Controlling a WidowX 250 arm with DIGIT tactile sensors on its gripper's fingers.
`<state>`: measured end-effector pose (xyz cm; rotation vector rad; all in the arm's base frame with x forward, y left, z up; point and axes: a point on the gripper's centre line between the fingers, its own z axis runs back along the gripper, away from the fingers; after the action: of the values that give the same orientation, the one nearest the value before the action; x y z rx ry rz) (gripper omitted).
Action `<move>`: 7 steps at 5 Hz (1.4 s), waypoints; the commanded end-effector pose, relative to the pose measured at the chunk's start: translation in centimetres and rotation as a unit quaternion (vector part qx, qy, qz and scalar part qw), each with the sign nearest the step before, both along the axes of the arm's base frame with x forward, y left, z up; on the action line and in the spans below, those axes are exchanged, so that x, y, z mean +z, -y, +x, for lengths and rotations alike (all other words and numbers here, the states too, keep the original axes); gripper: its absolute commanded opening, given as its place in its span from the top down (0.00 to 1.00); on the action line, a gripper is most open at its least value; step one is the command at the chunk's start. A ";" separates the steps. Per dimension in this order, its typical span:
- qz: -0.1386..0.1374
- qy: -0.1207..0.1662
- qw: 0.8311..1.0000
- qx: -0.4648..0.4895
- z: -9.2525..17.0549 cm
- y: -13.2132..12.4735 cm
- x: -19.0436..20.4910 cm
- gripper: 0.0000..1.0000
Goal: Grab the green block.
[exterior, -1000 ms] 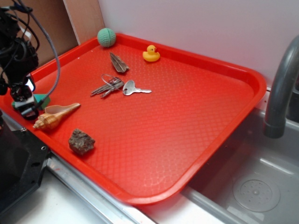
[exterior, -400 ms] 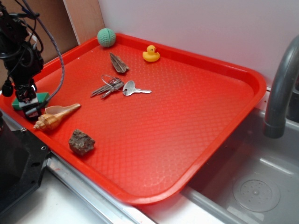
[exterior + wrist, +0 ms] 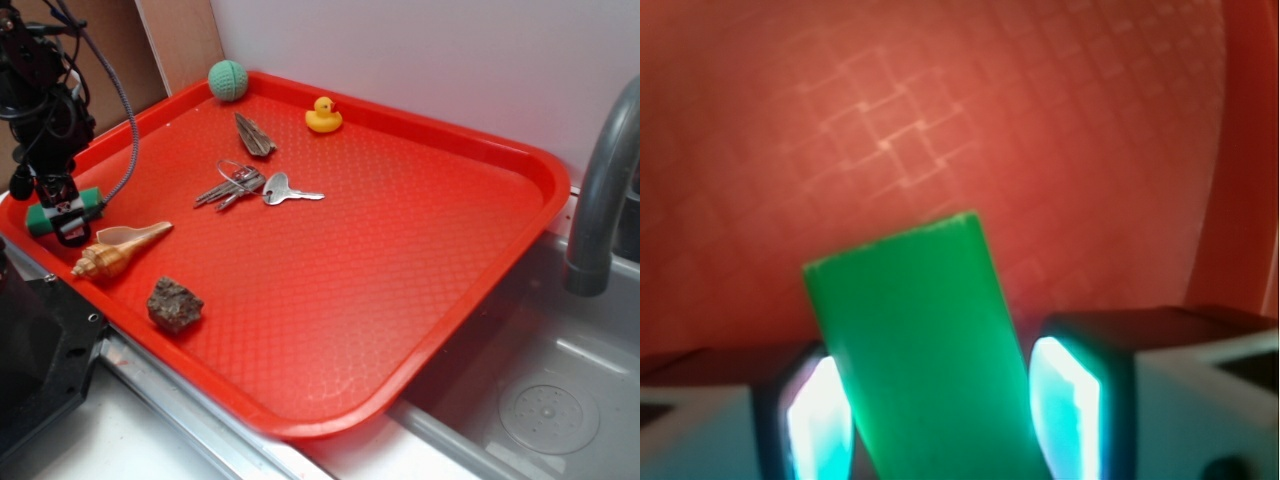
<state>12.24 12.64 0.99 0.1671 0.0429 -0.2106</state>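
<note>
The green block (image 3: 41, 218) is a small flat green brick at the left edge of the red tray (image 3: 400, 250). My gripper (image 3: 64, 214) comes down on it from above, and both block ends stick out past the fingers. In the wrist view the green block (image 3: 915, 310) sits slightly tilted between the two fingers of my gripper (image 3: 940, 415), with the tray floor behind it. The fingers are closed against the block's sides.
A seashell (image 3: 118, 248) lies just right of the block and a brown rock (image 3: 174, 304) in front of it. Keys (image 3: 250, 187), a dark wood chip (image 3: 254, 135), a yellow duck (image 3: 323, 115) and a teal ribbed ball (image 3: 228, 80) lie farther back. A sink and faucet (image 3: 600, 190) stand at the right.
The gripper and the green block have shifted together a little to the left and up. The block's ends now show on both sides of the fingers. Other objects have not moved.
</note>
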 end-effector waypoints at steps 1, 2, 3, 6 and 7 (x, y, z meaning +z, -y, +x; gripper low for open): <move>-0.073 0.013 0.990 0.119 2.5 2.0 3.3 1.00; -0.081 0.031 0.987 0.134 3.3 4.0 6.0 1.00; -0.067 0.056 0.987 0.134 3.8 6.0 8.1 1.00; -0.051 0.079 0.982 0.163 5.7 13.4 16.1 1.00; -0.071 0.064 0.978 0.187 5.9 14.2 18.5 1.00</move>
<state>16.99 -1.43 18.30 0.0332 -0.0366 0.1589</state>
